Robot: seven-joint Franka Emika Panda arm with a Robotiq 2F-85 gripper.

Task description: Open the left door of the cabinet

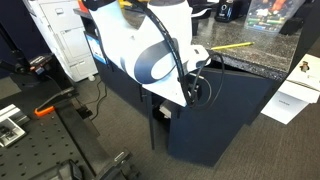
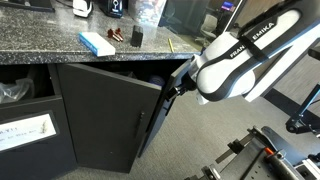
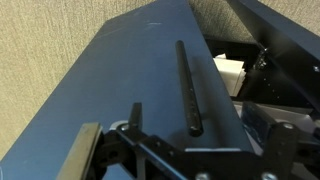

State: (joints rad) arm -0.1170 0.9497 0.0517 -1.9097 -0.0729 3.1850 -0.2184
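The left door [image 2: 110, 115] stands ajar; the cabinet [image 2: 50, 45] holds a white box [image 3: 228, 72]; the gripper [image 2: 180, 83] sits at the door's top edge, its grip impossible to tell.

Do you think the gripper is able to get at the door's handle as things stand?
Probably yes: in the wrist view the handle lies bare on the door, just ahead of the gripper, with nothing between them. How the jaws stand is unclear.

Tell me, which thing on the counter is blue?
The flat box, blue with white. The block near it is black and the pencil is yellow.
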